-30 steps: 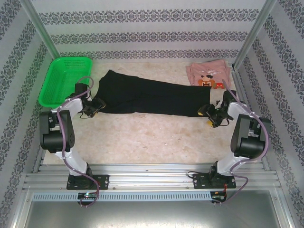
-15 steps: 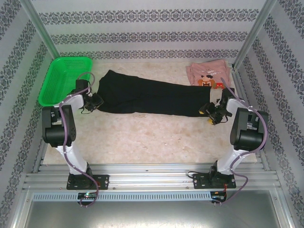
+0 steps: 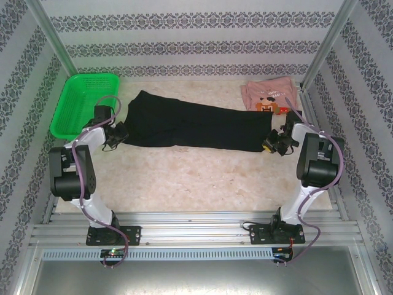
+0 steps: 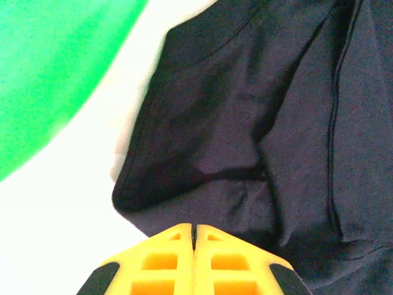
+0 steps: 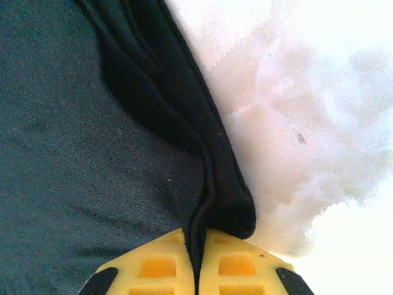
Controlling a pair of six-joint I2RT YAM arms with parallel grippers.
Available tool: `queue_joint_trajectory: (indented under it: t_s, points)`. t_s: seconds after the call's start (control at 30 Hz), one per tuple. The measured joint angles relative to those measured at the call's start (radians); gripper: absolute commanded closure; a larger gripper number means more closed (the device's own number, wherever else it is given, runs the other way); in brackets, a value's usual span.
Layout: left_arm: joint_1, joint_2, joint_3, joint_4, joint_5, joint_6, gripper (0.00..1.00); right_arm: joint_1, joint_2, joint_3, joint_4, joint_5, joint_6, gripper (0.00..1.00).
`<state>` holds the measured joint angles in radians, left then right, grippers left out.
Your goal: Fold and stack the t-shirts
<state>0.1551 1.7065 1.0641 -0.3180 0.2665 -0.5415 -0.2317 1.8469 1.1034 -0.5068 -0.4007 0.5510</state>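
Note:
The black t-shirt lies folded into a long band across the middle of the table. My left gripper sits at the band's left end. In the left wrist view its yellow fingers are shut together above the dark cloth, with nothing between them. My right gripper is at the band's right end. In the right wrist view it is shut with a fold of black cloth pinched between the pads. The pale pink printed t-shirt lies folded at the back right.
A green mesh basket stands at the back left, close to my left arm, and appears as a green blur in the left wrist view. Patterned walls and metal posts close in the table on three sides.
Both grippers have gone from open to shut, the right one on the end of the black t-shirt. The right gripper moved a little back and inward to the shirt's right end.

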Motion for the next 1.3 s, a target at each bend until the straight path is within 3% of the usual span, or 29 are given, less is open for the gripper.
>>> queue_joint_trajectory:
  t_s: [0.1, 0.13, 0.23, 0.6, 0.9, 0.93, 1.03, 1.1, 1.3]
  points:
    - [0.004, -0.049, -0.063, 0.0, -0.01, -0.003, 0.51, -0.002, -0.026, -0.03, -0.005, 0.002, -0.002, 0.99]
    - [0.004, -0.062, -0.08, 0.0, -0.01, -0.008, 0.46, -0.002, -0.037, -0.041, -0.012, 0.005, -0.005, 0.99]
    - [0.004, -0.069, -0.105, 0.014, -0.009, -0.024, 0.41, -0.01, -0.069, -0.074, -0.031, 0.014, -0.009, 1.0]
    - [-0.009, -0.061, -0.167, 0.187, -0.005, -0.14, 0.39, -0.022, -0.13, -0.101, -0.093, 0.021, -0.051, 1.0]
    - [-0.025, 0.024, -0.146, 0.304, 0.035, -0.201, 0.5, -0.022, -0.162, -0.132, -0.129, 0.019, -0.08, 1.0]
    - [-0.025, 0.031, -0.14, 0.306, 0.037, -0.201, 0.54, -0.022, -0.164, -0.132, -0.132, 0.018, -0.081, 1.0]
    - [-0.025, 0.048, -0.117, 0.308, 0.049, -0.203, 0.83, -0.022, -0.169, -0.132, -0.134, 0.018, -0.086, 1.0]
    - [-0.025, 0.057, -0.097, 0.304, 0.062, -0.195, 0.92, -0.021, -0.171, -0.132, -0.137, 0.018, -0.088, 1.0]
    - [-0.022, 0.002, -0.085, 0.204, 0.065, -0.147, 1.0, -0.021, -0.203, -0.132, -0.173, 0.017, -0.106, 1.0]
